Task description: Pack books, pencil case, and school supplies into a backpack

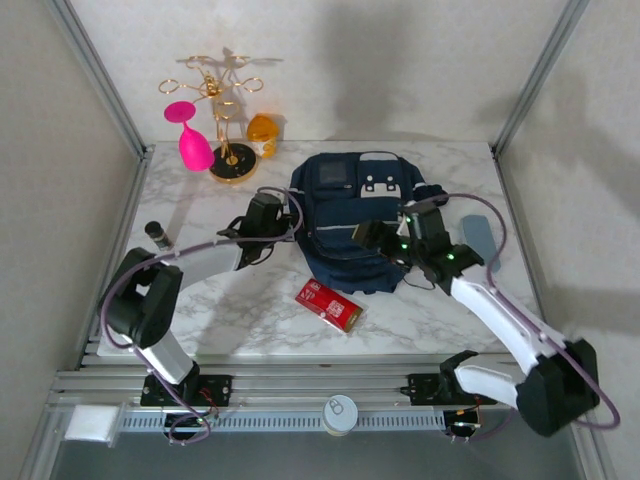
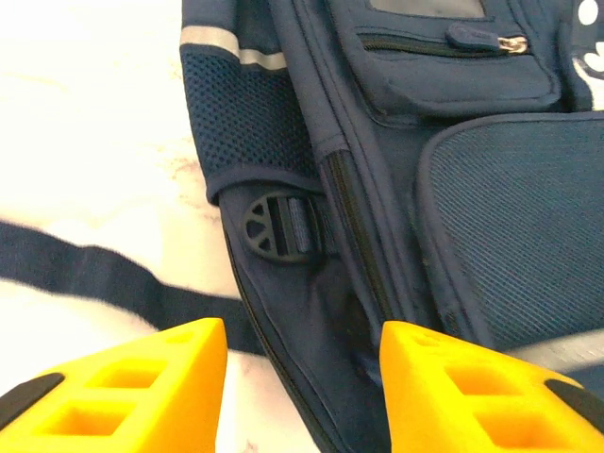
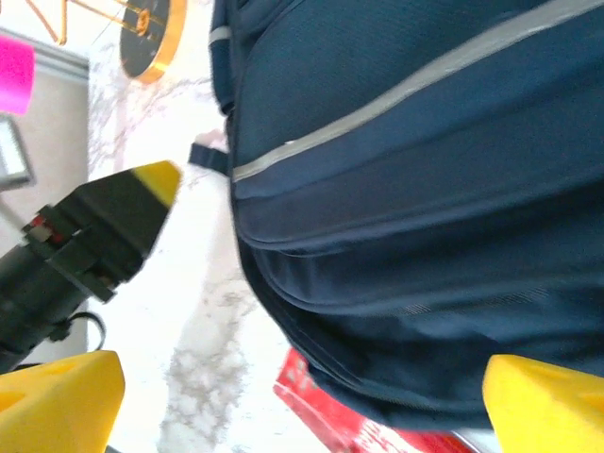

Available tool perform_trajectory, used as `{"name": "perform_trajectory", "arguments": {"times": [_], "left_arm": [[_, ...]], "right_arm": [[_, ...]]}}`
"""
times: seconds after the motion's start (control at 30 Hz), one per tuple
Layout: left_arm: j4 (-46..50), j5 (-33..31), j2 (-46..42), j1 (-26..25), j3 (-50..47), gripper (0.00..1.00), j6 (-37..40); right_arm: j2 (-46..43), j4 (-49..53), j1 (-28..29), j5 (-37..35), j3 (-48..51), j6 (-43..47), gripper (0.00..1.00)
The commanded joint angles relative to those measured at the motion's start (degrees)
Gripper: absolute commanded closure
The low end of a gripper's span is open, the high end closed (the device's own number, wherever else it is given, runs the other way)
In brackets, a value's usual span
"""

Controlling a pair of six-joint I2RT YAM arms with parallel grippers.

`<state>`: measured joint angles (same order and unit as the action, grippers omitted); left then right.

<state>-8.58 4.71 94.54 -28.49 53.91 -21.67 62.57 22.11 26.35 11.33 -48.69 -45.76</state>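
Navy backpack flat mid-table; red box beside.

Bright, washed-out whites, blurred wrist views

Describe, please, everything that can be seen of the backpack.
The backpack is navy-blue fabric and lies flat on the marble table, front side up. It has a zipped front pocket, white patches, a pale stripe, a mesh side pocket and a black plastic buckle. One dark strap trails on the table. The left gripper straddles its side edge; whether they touch is unclear.
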Motion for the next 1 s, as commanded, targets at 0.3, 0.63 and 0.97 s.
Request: {"name": "perform_trajectory", "arguments": {"times": [0.3, 0.63, 0.97], "left_arm": [[-1.4, 3.4, 1.2, -15.4, 6.8, 0.48, -23.9], [-1.7, 2.7, 10.4, -23.4, 17.8, 0.39, -25.3], [4.1, -1.0, 14.3, -23.0, 23.8, 0.27, -20.0]], "right_arm": [[9.3, -1.1, -37.2, -9.1, -4.4, 10.7, 0.01], [35.6, -6.6, -47.7, -10.2, -19.2, 14.0, 0.01], [36.3, -9.9, -47.1, -0.7, -10.9, 11.6, 0.01]]}}
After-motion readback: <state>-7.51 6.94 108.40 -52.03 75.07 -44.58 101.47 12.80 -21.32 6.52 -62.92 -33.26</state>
